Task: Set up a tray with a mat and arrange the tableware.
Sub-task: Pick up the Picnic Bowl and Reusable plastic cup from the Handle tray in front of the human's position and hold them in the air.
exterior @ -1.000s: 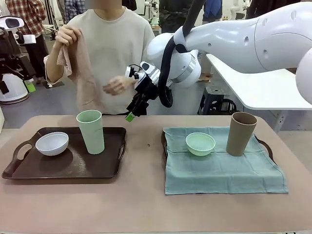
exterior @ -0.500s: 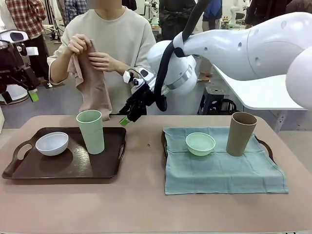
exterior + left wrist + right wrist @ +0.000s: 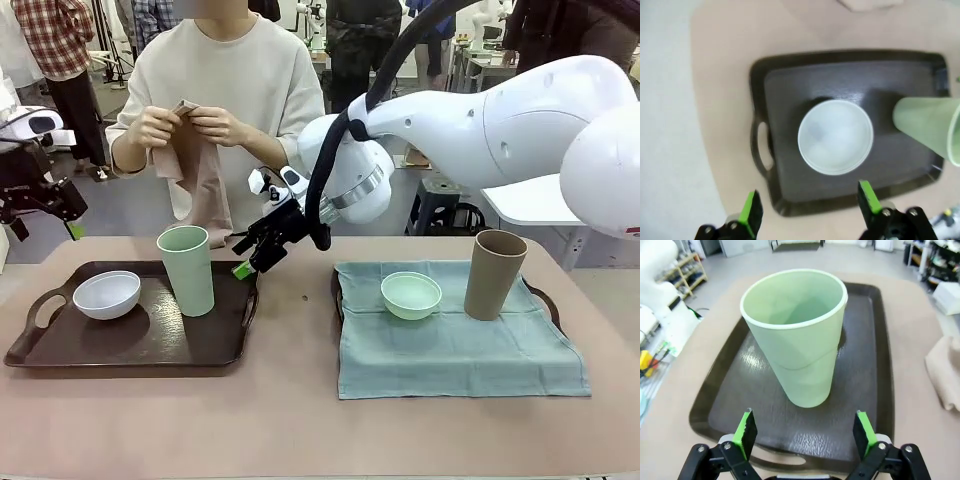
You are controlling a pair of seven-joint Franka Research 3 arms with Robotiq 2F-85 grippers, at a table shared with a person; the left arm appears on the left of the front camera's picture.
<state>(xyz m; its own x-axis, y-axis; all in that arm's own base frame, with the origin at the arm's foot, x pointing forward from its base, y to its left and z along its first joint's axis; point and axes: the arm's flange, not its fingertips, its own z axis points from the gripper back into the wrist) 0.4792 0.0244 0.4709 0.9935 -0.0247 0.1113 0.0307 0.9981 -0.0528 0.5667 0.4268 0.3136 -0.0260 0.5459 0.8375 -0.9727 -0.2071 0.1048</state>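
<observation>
Nearest us, the table [image 3: 290, 425] is carrying two setups. On the left a dark brown tray [image 3: 130, 352] is holding the white bowl [image 3: 107, 294] and the upright pale green cup [image 3: 187, 270]. On the right a teal mat [image 3: 450, 355] is covering a second tray [image 3: 550, 303] (just its rim is peeking out), with the mint green bowl [image 3: 411, 295] and the brown cup [image 3: 494, 275] sitting on it.

The right gripper [image 3: 247, 259] is reaching across to the dark brown tray's far right corner, jaws spread wide and empty. The pale green cup is standing just ahead of the gap, untouched. The left gripper [image 3: 808, 201] is hanging high over that tray, jaws parted too, with the white bowl lying well below between its pads.

Beyond the table a person [image 3: 250, 90] is gripping a beige-pink cloth [image 3: 198, 185] in the right hand [image 3: 152, 128] and left hand [image 3: 216, 126].
</observation>
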